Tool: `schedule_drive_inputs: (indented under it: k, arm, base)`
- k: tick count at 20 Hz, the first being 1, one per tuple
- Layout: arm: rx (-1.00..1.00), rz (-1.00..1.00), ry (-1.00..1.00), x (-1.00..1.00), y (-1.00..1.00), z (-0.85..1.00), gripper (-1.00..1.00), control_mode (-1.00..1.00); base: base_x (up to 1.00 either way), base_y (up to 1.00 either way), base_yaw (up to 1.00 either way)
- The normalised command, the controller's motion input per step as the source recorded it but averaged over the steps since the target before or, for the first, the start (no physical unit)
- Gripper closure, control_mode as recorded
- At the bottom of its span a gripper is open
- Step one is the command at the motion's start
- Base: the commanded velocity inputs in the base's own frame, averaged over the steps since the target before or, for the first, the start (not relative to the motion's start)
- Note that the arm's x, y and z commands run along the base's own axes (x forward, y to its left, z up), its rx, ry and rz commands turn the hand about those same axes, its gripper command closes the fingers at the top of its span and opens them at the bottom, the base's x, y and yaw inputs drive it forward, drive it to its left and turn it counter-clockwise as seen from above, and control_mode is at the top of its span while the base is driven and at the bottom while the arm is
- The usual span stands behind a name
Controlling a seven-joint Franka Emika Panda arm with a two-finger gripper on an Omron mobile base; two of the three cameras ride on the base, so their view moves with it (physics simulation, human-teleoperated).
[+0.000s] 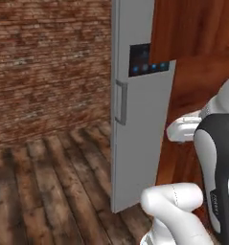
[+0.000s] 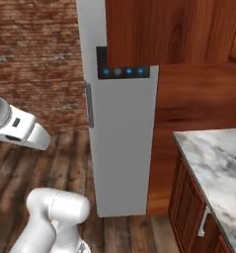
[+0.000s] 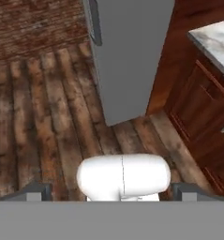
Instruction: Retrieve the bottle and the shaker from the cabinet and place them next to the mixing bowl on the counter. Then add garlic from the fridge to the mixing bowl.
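We see our pincer at the hand view's bottom edge, tips far apart, jaws wide open, gripping nothing, aimed down at the plank floor. Beyond it stands the grey fridge, door shut, handle on its left edge. Right of the fridge, a marble table tops wood cabinets; brick wall behind.

You've got one grey fridge here, with one vertical handle on its side and one dark control panel showing four small lights. There's one marble counter off to the right, and one silver pull on the wooden cabinet under it.
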Motion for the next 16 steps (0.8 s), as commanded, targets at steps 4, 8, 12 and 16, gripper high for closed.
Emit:
schedule_drive_inputs:
  k: [4, 8, 12, 16]
  arm:
    - [0.0, 0.0, 0.0, 0.0, 0.0, 0.0, -1.0, 1.0]
    - [0.0, 0.0, 0.0, 0.0, 0.0, 0.0, -1.0, 1.0]
    - [0.0, 0.0, 0.0, 0.0, 0.0, 0.0, -1.0, 1.0]
    - [0.0, 0.0, 0.0, 0.0, 0.0, 0.0, -1.0, 1.0]
  base:
    - [-0.28, 0.71, 0.9]
    - [0.1, 0.93, 0.72]
    - [1.0, 0.67, 0.12]
    - [1.0, 0.27, -0.27]
